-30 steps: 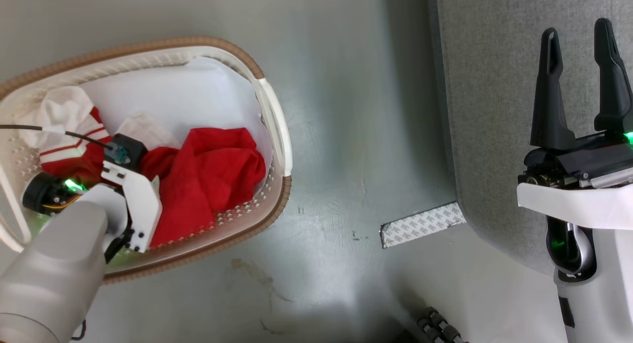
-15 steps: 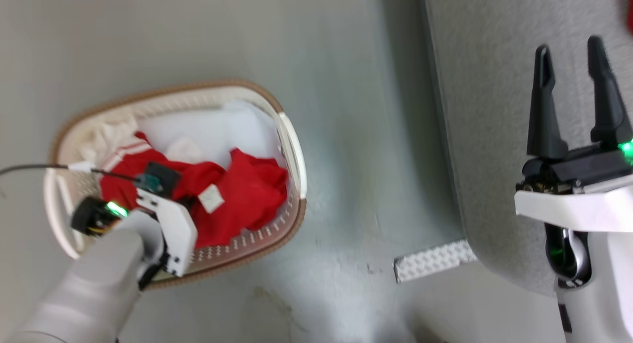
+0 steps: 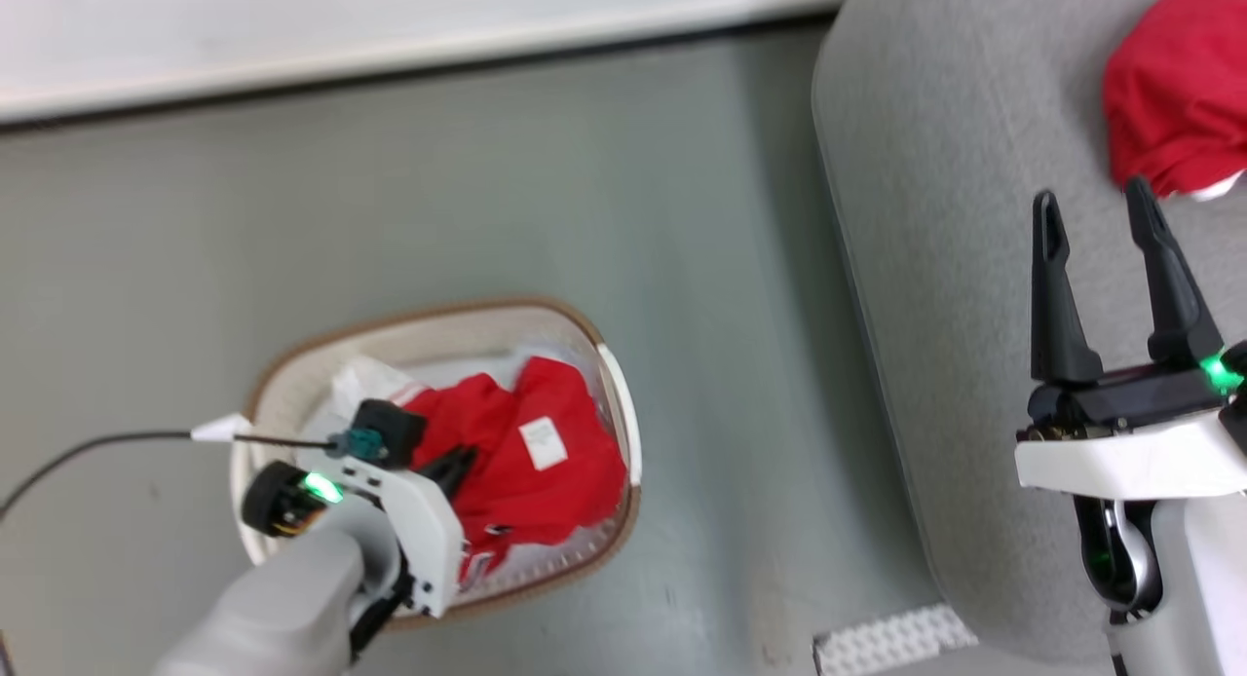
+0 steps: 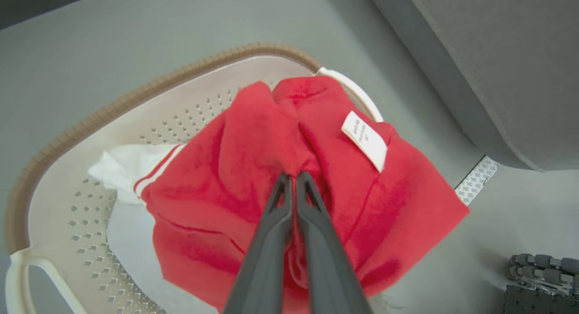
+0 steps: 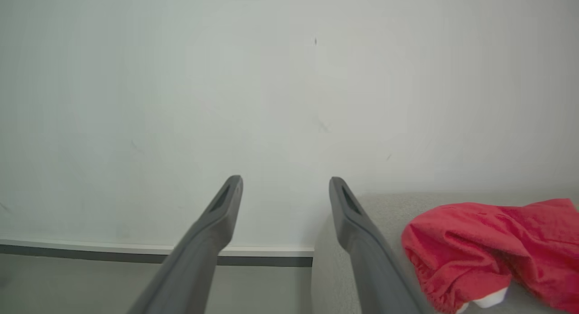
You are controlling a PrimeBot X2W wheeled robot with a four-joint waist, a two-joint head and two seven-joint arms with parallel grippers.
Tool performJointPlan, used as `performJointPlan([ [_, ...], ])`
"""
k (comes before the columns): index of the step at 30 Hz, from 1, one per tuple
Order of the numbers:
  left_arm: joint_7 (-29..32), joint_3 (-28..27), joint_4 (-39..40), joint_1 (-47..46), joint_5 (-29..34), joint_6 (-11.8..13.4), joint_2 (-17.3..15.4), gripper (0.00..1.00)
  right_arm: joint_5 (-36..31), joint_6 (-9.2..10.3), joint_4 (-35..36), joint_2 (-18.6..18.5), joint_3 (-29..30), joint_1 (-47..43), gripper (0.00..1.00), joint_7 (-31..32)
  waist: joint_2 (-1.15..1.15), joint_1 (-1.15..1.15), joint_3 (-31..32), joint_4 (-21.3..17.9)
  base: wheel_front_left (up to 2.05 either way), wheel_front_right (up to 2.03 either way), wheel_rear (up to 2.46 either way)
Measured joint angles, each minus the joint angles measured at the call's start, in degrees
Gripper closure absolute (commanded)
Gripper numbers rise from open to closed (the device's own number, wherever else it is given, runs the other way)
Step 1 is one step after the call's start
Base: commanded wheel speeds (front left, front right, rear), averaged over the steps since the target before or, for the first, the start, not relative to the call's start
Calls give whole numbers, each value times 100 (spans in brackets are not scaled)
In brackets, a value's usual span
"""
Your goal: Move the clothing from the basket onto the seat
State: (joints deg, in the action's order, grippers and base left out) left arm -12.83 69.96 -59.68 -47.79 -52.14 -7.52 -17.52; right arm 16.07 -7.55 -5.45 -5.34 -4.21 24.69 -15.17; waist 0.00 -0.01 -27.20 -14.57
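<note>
Red soft-fabric garment (image 3: 526, 471) with a white label hangs bunched over the oval cream-white plastic basket (image 3: 419, 311) with the brown woven-look rim, which stands on the grey floor (image 3: 487, 169).

Head view: the left hand (image 3: 456, 459) is clamped on the garment's upper fold. The large grey upholstered sofa (image 3: 935, 267) lies well apart to the robot's right, across bare floor. A second red garment (image 3: 1179, 92) lies on it. The right hand (image 3: 1091, 199) hovers over the sofa, spread wide and empty.

Left wrist view: the fingers are pinched together into the cloth. A white striped cuff (image 4: 131, 167) trails into the basket. Whether the garment hangs clear of the basket cannot be told.

Right wrist view: nothing sits between the parted fingers. The second red garment lies just beside them.

Judgement: the left arm must carry the garment rightward, over the basket rim.
</note>
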Motion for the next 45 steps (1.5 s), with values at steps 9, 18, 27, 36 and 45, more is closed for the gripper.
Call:
performJointPlan([
  [9, -216, -205, 453, 124, -146, 0, 102, 100, 119, 0, -187, -196, -37, -294, 0, 0, 0, 0, 924, 256, 0, 0, 0],
  [18, -225, -1184, 1540, 494, 657, 154, 18, 100, 241, 0, -339, -299, -112, -616, 0, -1, 0, -1, 1675, 488, 0, 0, 0],
  [27, -226, -1823, 2444, 927, 1216, 286, -18, 100, 381, 0, -513, -258, -315, -943, 0, 0, 0, -1, 2229, 638, 0, 0, 0],
  [36, -226, -2112, 3053, 970, 1289, 363, -11, 100, 479, 0, -590, -288, -477, -1195, 0, 0, 0, 0, 2500, 707, 0, 0, 0],
  [45, -127, -2178, 3432, 902, 1277, 489, -136, 100, 533, 0, -612, -323, -637, -1234, 0, 0, 0, 0, 2577, 651, 0, 0, 0],
])
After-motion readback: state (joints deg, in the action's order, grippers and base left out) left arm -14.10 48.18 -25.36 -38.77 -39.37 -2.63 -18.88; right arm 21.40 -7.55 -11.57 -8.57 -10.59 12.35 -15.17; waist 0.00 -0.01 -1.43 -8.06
